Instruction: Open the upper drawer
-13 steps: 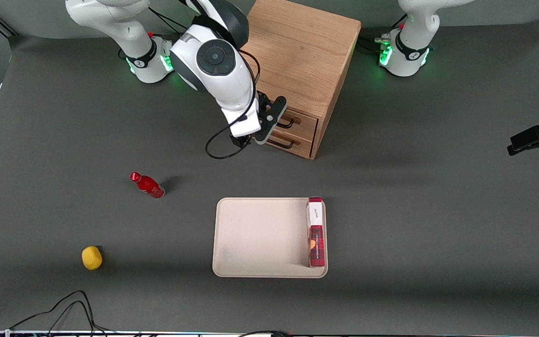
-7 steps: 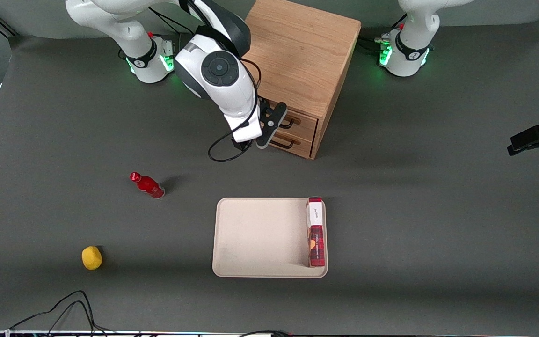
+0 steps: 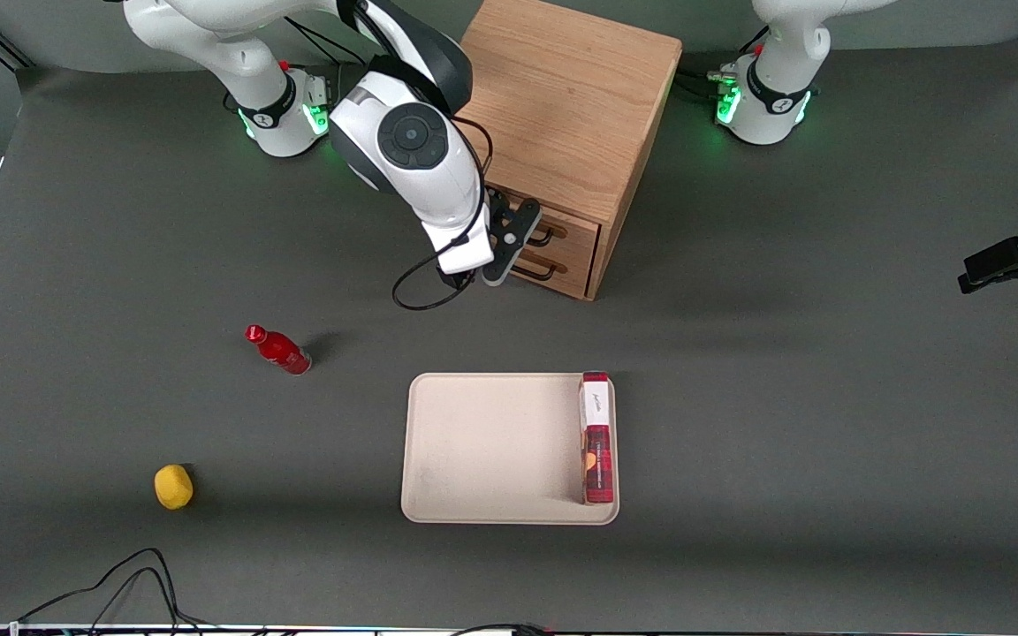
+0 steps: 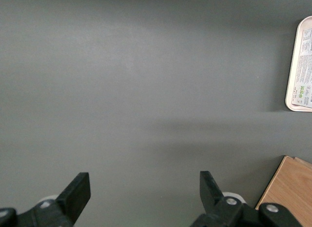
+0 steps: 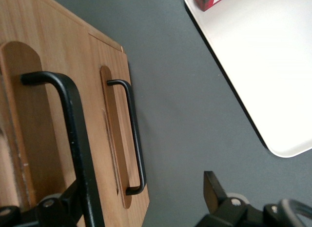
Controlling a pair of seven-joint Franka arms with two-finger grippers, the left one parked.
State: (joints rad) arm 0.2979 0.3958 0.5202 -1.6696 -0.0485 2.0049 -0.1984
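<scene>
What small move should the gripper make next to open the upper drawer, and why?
Probably ease the gripper a little nearer to the cabinet, then close. In the wrist view its open fingers already straddle the upper drawer's handle, but the bar sits close to one finger and the upper drawer is still flush, so nothing is gripped yet.

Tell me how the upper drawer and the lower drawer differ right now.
The upper drawer sits above the lower drawer. The upper handle is right at the gripper, jaws open; the lower handle is clear of it. Both drawers are shut, with matching black wire handles.
</scene>
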